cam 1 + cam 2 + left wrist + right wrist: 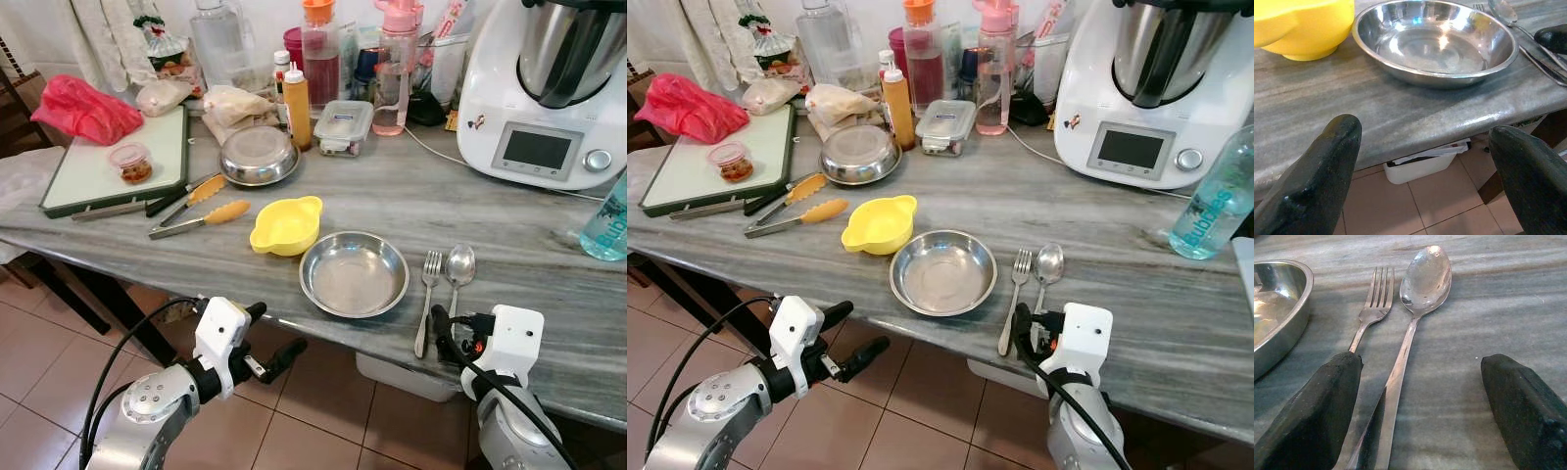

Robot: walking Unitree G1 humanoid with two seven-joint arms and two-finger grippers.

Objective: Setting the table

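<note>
A shallow steel plate [354,274] lies near the front edge of the grey marble table [549,284]. A yellow bowl [285,225] touches its left side. To its right lie a fork [428,294] and a spoon [458,269], side by side. My right gripper [456,335] is open and low over the table edge. Its fingers straddle the handle of the spoon [1415,313] without touching it. My left gripper [274,333] is open, in front of the table edge, facing the steel plate [1435,44] and yellow bowl [1303,24].
Further back are a second steel bowl [258,155], yellow-tipped tongs [201,217], a cutting board [98,166] carrying a small jar [130,163], a red bag [83,108], bottles and a white kitchen machine [544,98]. A blue bottle [612,220] stands far right. A white bin [402,377] sits under the table.
</note>
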